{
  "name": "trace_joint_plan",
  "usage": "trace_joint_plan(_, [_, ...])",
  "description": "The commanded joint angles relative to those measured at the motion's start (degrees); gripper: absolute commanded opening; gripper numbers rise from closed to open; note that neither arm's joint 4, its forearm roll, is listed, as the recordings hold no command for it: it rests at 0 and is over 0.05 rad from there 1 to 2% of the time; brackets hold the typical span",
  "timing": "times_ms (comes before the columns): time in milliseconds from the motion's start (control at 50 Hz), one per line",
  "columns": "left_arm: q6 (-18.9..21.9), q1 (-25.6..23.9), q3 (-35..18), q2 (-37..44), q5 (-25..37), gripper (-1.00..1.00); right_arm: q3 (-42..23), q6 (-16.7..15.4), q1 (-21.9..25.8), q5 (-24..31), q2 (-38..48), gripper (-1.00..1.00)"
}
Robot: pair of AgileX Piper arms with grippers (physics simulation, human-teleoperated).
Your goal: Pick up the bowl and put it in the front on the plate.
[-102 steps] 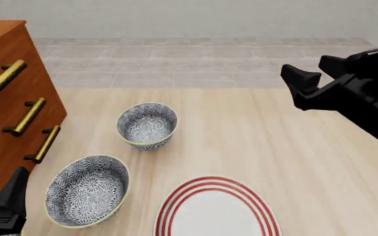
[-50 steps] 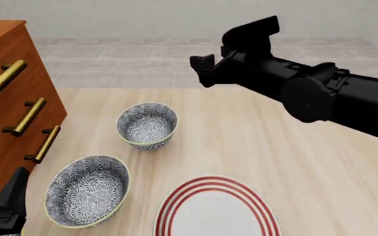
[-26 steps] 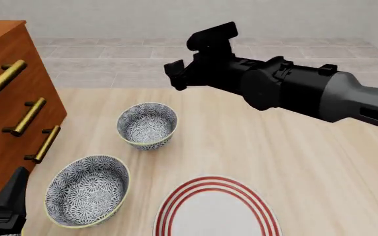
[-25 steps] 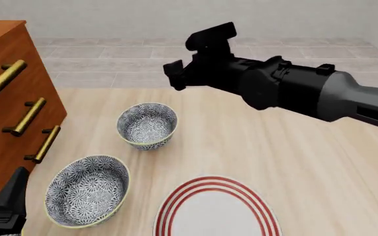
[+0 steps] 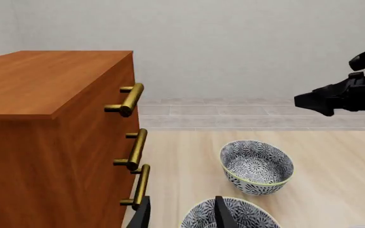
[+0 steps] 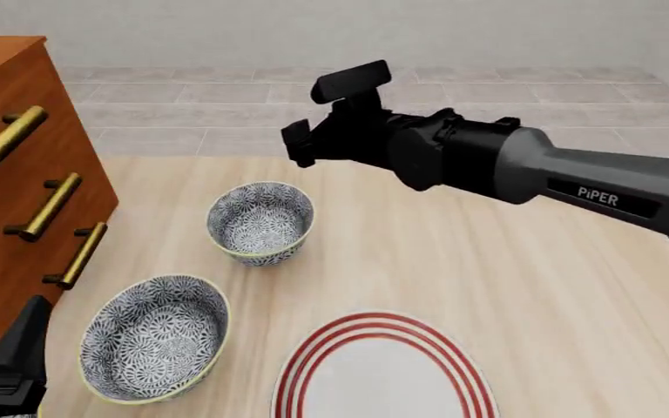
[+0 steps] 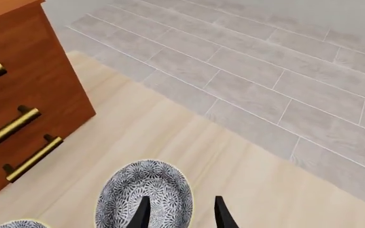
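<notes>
From the left wrist, the left gripper [image 5: 181, 216] has its jaws apart to the left of the near bowl [image 5: 230, 216]. In the front view, the right gripper [image 6: 323, 117] hangs above the far bowl [image 6: 260, 221]; the plate [image 6: 381, 370] lies near, centre. The right wrist shows those jaws apart.

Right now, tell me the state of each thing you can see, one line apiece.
Far blue-and-white floral bowl: upright on the table, empty, ungripped.
Near blue-and-white floral bowl: upright, empty, ungripped.
White plate with red rings: flat on the table, nothing on it.
Wooden drawer chest: drawers shut.
Right gripper: open, above and beyond the far bowl.
Left gripper: open, holding nothing.
</notes>
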Motion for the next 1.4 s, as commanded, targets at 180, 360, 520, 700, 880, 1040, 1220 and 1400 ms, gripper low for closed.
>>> trace_joint_plan(180, [0.0,0.0,0.0,0.0,0.0,1.0,-1.2,0.6,-0.4,-1.4,4.5,1.0])
trace_joint_plan(360, [0.0,0.0,0.0,0.0,0.0,1.0,-0.9,1.2,-1.2,-2.5,5.8,1.0])
trace_joint_plan(520, [0.0,0.0,0.0,0.0,0.0,1.0,-0.8,1.5,-1.6,-3.1,6.8,1.0])
trace_joint_plan(700, [0.0,0.0,0.0,0.0,0.0,1.0,0.7,2.4,-0.9,-4.8,7.5,1.0])
trace_joint_plan(880, [0.0,0.0,0.0,0.0,0.0,1.0,0.4,2.9,-1.2,-5.6,9.7,1.0])
trace_joint_plan(1040, [0.0,0.0,0.0,0.0,0.0,1.0,0.7,4.1,-1.1,-6.8,10.5,1.0])
trace_joint_plan(1220, [0.0,0.0,0.0,0.0,0.0,1.0,0.2,3.9,-1.8,-7.2,12.0,1.0])
trace_joint_plan(1400, [0.0,0.0,0.0,0.0,0.0,1.0,-0.1,4.4,-1.8,-7.3,13.3,1.0])
